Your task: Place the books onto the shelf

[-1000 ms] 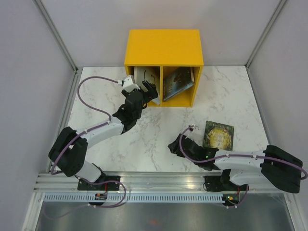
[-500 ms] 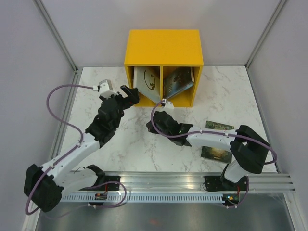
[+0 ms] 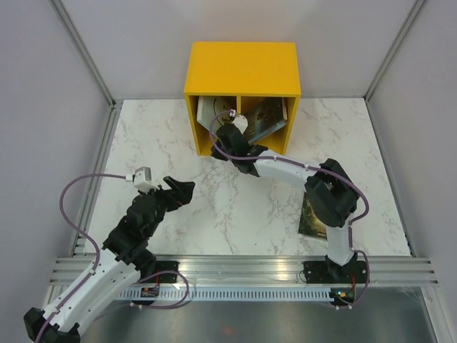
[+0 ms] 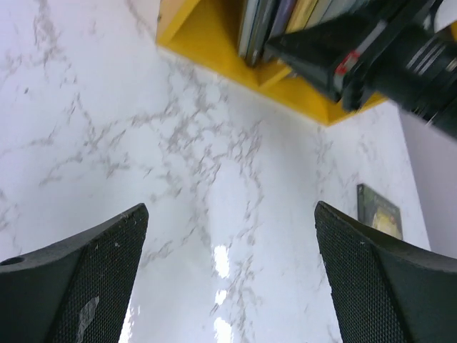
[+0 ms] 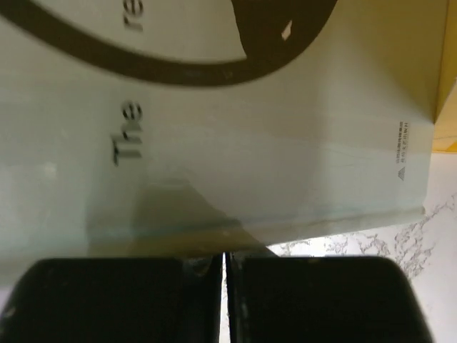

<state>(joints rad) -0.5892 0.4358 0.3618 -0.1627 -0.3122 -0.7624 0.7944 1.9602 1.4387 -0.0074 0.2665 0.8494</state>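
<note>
Reaching across to the shelf [image 3: 243, 68] at twelve o'clock on the table [image 3: 214, 214], the right gripper [image 5: 225, 264] is moving at the mouth of the left compartment. Its fingers [image 5: 128, 300] are clenched tight on nothing at all, and their tips butt against the cover of the cat book [image 5: 235, 143]. That pale book leans tilted inside the left compartment, its lower edge right at the shelf's front lip. Over in the right compartment the dark books [image 3: 265, 118] are in as well, slanted rather than upright. Down at eight o'clock the left gripper [image 3: 180, 191] hangs above bare marble, well apart from everything, jaws spread wide and empty. One loose book [image 3: 313, 218] lies flat at four o'clock, half hidden under the right arm [image 3: 328, 193].

This looks like the tidying step: closed fingers used as a pusher to seat the cat book deeper and straighter. The next move calls for a slow, steady shove toward twelve o'clock, kept low on the cover so the book stands up instead of skidding back out. After that the flat book at four o'clock still needs fetching, and a thin paperback lying flat will want an edge to grab
</note>
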